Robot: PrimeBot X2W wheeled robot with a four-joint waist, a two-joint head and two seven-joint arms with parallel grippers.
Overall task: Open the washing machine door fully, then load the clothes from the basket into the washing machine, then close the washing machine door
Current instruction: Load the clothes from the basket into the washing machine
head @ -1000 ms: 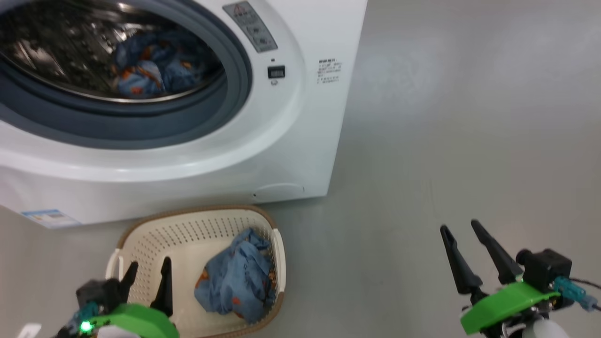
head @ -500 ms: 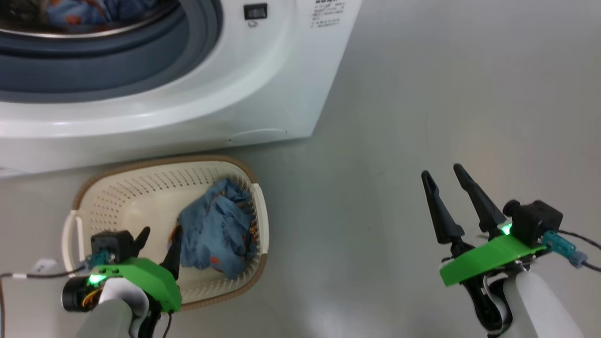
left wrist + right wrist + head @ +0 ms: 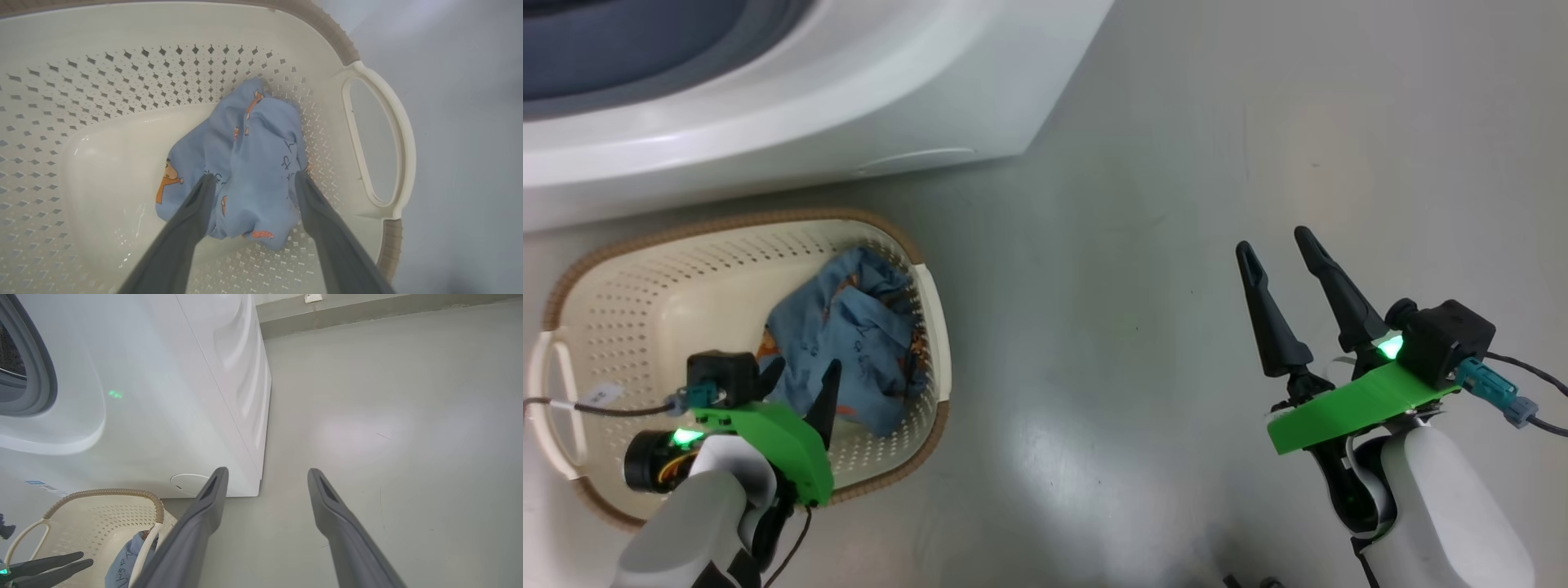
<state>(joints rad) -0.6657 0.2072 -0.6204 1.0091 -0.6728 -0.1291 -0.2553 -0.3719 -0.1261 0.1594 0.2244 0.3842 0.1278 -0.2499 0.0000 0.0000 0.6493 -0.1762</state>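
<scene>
A smooth grey floor [image 3: 1176, 163] with a dull sheen takes up the right side of the head view. A soft pale glare [image 3: 1078, 465] lies on it near the lower middle. A few small specks [image 3: 1137, 328] dot the surface.

In the right wrist view the same floor runs back to a darker grey skirting band [image 3: 347, 316] at the foot of a pale wall [image 3: 278, 298]. A small white plate [image 3: 313, 298], cut by the top edge, sits on that wall just above the band. A thin dark scratch [image 3: 384, 436] marks the floor beside a broad washed-out highlight.

In the left wrist view the floor shows as plain blurred grey along the right.
</scene>
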